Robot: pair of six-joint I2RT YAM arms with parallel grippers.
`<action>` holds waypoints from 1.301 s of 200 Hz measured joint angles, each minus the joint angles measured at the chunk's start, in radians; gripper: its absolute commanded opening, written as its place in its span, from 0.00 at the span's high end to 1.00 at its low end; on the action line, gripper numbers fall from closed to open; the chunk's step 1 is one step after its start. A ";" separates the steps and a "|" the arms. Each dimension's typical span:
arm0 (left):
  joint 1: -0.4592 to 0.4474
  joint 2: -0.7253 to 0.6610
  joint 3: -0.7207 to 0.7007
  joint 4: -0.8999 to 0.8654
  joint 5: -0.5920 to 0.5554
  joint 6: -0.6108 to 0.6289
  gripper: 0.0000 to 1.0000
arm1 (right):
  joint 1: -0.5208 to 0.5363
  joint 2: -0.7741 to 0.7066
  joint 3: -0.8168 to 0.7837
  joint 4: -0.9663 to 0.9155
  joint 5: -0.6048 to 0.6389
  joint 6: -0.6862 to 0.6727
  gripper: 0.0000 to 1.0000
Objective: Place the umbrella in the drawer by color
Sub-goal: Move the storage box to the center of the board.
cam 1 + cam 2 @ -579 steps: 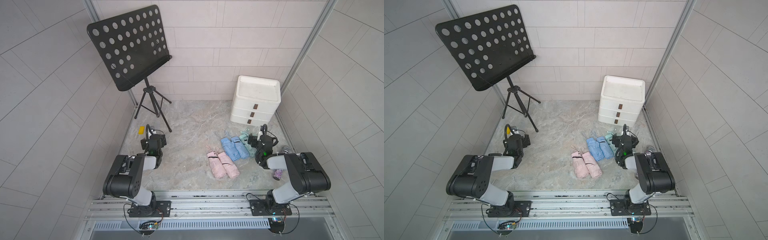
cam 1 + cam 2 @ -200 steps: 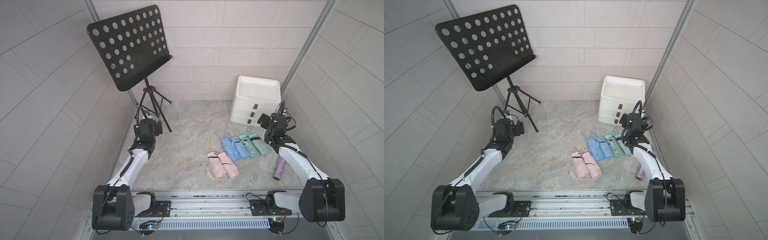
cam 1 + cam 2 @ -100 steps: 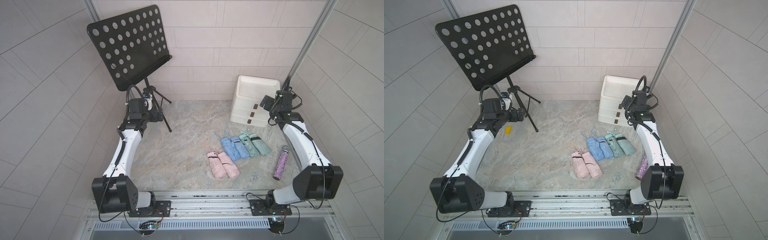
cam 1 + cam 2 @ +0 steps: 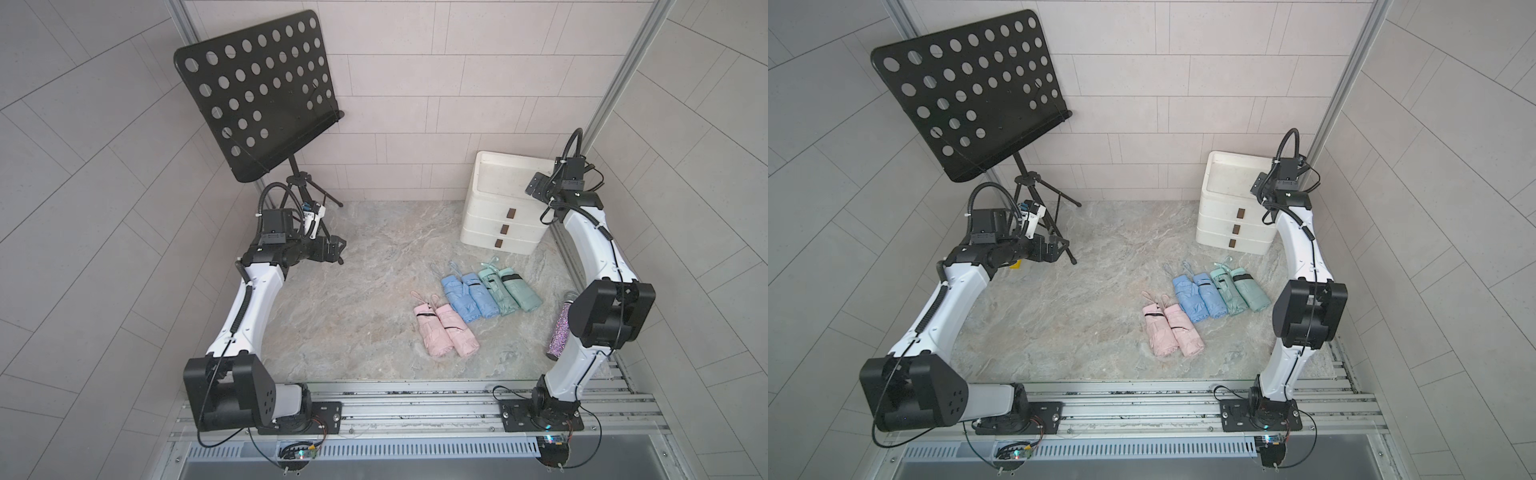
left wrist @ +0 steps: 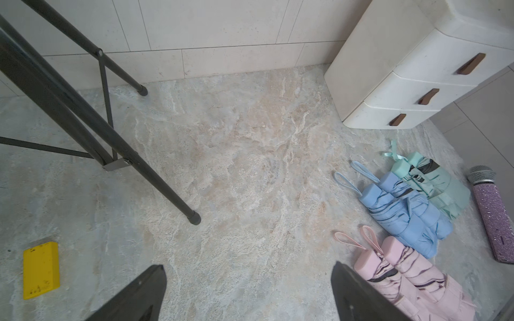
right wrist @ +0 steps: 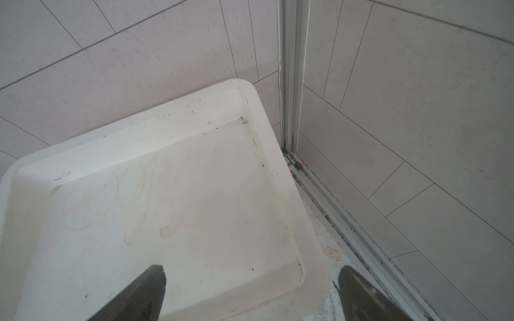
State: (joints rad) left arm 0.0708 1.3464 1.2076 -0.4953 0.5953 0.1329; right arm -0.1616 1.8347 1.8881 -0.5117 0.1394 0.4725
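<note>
Pale tiled walls (image 4: 415, 104) box in the marbled desk (image 4: 353, 270), and I'm looking at six folded umbrellas lying on it in pairs: pink umbrellas (image 4: 445, 330) nearest me, blue umbrellas (image 4: 468, 296) just beyond them, and mint-green umbrellas (image 4: 509, 291) snug against the blue pair's right. The white drawer chest (image 4: 484, 224) sits in the far right corner with all three drawers shut; the umbrellas are near it but apart from it. My right hand (image 6: 250, 269) hovers over the chest's recessed top, spread wide and gripping nothing. My left hand (image 5: 247, 267) hangs spread and empty too, up by the tripod legs of the black music stand (image 4: 257, 95). A glittery purple microphone (image 5: 492, 215) lies beside the green pair, and a yellow block (image 5: 41, 273) rests near the stand's feet.
</note>
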 measured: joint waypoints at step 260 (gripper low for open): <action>0.000 0.024 -0.037 -0.021 0.083 0.007 0.00 | -0.118 0.299 0.290 -0.049 -0.391 0.092 0.25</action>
State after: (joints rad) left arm 0.0708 1.3701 1.1706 -0.5159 0.6781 0.1402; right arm -0.2798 2.1338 2.1784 -0.5606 -0.2516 0.5640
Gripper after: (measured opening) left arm 0.999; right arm 0.758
